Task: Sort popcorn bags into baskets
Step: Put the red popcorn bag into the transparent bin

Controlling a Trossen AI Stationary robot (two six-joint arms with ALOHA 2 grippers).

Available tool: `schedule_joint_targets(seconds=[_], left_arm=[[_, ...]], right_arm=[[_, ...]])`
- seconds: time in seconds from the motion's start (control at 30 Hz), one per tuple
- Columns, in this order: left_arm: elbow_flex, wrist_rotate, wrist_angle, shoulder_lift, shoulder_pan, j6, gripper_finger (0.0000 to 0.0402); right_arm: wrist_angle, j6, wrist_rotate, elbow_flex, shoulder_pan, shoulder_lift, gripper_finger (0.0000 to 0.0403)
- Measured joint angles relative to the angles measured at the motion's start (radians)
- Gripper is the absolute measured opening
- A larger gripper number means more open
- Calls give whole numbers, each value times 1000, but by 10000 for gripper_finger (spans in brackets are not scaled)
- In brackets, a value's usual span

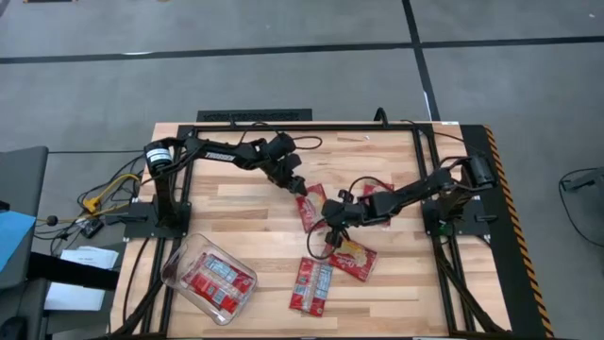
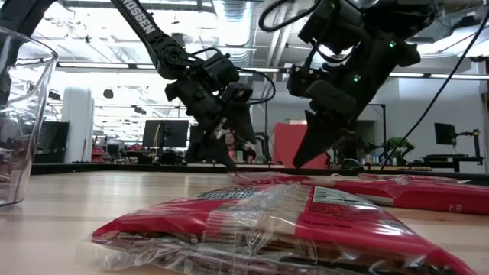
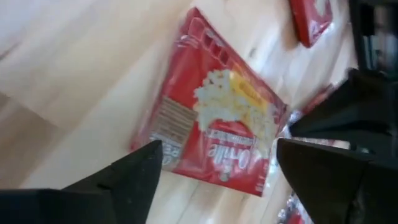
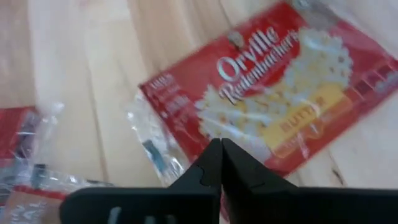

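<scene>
Several red popcorn bags lie flat on the wooden table: one under my left gripper, one beside my right gripper, one nearer the front edge, one under the right arm. My left gripper hangs open above its bag, a finger on either side and clear of it. My right gripper is shut, its tip over the edge of a face-up bag; I cannot tell if it touches. The clear tub holds several bags.
The tub stands near the table's front left corner and shows at the low view's left edge. A bag fills the low view's foreground. Black rails frame the table's sides, and cables run by the left arm's base. Bare wood lies between tub and bags.
</scene>
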Motion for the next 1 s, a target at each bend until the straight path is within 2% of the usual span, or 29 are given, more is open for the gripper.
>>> schedule_joint_targets(seconds=[0.17,0.23,0.47,0.63,0.87,1.0], left_arm=[[1,-67,-53,0,8,14,329],[1,-112,-75,0,12,31,330],[1,-137,-20,14,17,68,331],[5,-59,31,81,12,63,331],[6,58,99,137,10,12,331],[5,64,90,138,5,32,331]], right_arm=[[-8,18,-2,0,16,-1,49],[-13,18,-2,0,25,-1,47],[-14,18,-5,2,38,9,24],[-18,18,-5,2,34,11,19],[-15,-9,2,2,25,20,37],[0,-17,0,2,-3,74,31]])
